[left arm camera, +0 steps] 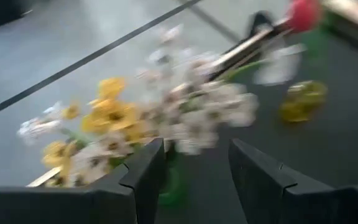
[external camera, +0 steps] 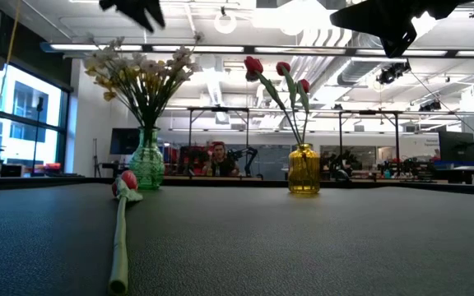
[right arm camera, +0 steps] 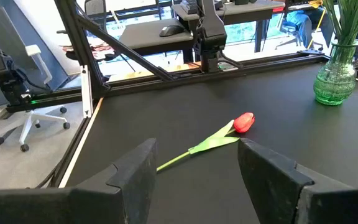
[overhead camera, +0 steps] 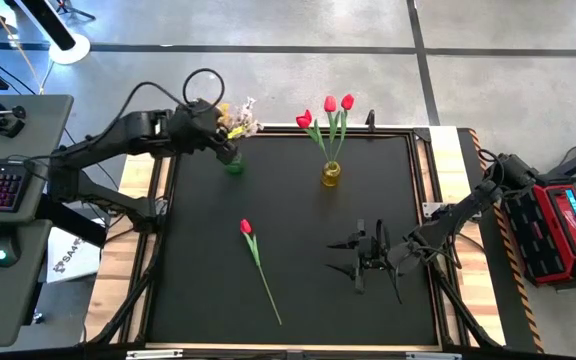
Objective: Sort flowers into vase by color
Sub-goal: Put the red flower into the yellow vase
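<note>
Bright ceiling lights (external camera: 303,12) glare in the low view, and daylight comes through windows (external camera: 23,115). The left wrist view is smeared by motion blur (the yellow and white flowers (left arm camera: 166,118) most of all); the others are sharp.

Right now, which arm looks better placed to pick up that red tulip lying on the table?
Probably the right. Its open end effector already faces the tulip with nothing between them. The left end effector is up over the green vase at the table's far edge.

Left gripper (overhead camera: 230,133) jaws parted; right gripper (overhead camera: 360,258) jaws wide.
</note>
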Motion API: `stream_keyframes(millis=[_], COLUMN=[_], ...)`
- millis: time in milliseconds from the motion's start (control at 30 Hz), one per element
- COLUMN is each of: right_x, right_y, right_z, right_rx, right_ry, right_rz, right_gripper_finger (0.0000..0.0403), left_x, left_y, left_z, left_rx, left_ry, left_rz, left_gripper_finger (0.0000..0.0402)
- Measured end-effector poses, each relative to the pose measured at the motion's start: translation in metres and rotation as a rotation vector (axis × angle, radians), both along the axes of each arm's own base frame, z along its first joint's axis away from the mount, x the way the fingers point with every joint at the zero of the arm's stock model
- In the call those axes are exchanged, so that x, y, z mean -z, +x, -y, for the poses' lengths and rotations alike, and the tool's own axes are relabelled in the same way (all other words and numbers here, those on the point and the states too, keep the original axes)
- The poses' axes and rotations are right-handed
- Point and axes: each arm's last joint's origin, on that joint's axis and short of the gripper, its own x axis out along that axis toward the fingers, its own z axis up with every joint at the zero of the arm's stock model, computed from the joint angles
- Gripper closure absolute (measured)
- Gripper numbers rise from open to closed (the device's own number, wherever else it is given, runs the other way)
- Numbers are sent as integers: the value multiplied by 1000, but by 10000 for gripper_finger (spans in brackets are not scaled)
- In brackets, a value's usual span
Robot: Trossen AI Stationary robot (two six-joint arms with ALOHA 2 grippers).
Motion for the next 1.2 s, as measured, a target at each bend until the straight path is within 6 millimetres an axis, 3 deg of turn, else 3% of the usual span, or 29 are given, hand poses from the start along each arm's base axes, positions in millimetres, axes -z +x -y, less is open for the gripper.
stream_keyframes(millis=[200, 367, 500, 600, 767, 967, 1200], right_x=[0, 6, 19, 29, 51, 78, 93], right_y=[1, 14, 53, 99, 173, 235, 265], right_z=[2, 15, 19, 19, 25, 25, 20], right_rx=[15, 90, 160, 156, 145, 83, 90], right_ry=[50, 150, 149, 144, 130, 120, 55], right_rz=[2, -12, -120, -246, -477, -610, -732], right_gripper_finger=[187, 187, 187, 187, 187, 187, 197], left_x=[-25, -10, 24, 59, 124, 191, 224], left_y=[4, 3, -6, -19, -39, -62, -67], left_z=[47, 105, 149, 173, 199, 205, 196], left_rx=[286, 483, 497, 439, 306, 218, 162], left_ry=[-20, -89, -86, -62, -36, 14, 40], left_rz=[80, 39, -18, -35, 96, 358, 525], left_gripper_finger=[233, 233, 234, 234, 234, 234, 234])
